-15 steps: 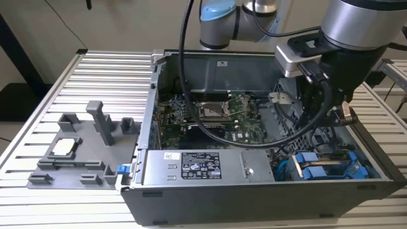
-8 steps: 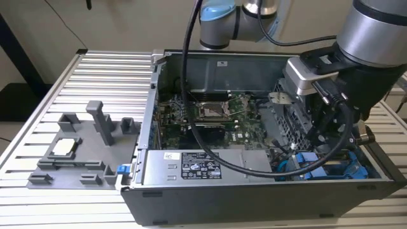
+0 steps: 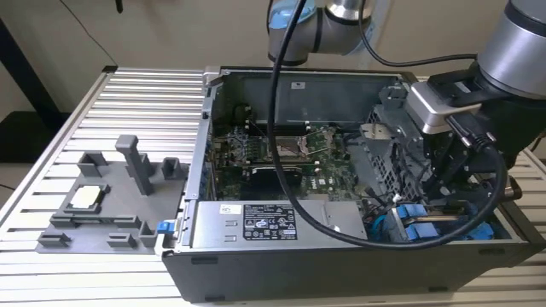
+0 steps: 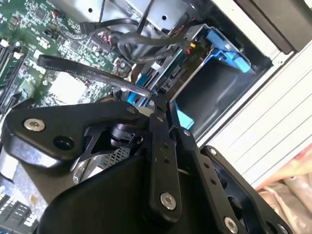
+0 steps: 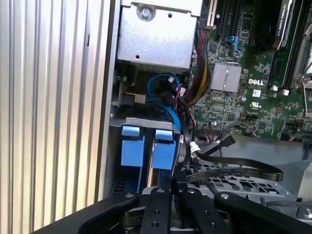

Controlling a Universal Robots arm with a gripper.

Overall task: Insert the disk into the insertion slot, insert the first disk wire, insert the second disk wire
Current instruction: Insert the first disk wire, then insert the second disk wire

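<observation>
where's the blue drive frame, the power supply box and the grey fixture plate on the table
blue drive frame (image 5: 132,151): first wrist view, face of one blue tab.
power supply box (image 3: 265,224): exterior view, its pale label.
grey fixture plate (image 3: 107,214): exterior view, flat bare base.

- The exterior view is evenly and softly lit; pale glare washes the ribbed table (image 3: 128,96) on its far left.
- Inside the computer case (image 3: 341,256), the near right corner lies in shadow.
- In both wrist views the near gripper (image 4: 158,105) linkage is dark and soft-focused.
- The white slats (image 5: 44,112) look overexposed in the first wrist view.
</observation>
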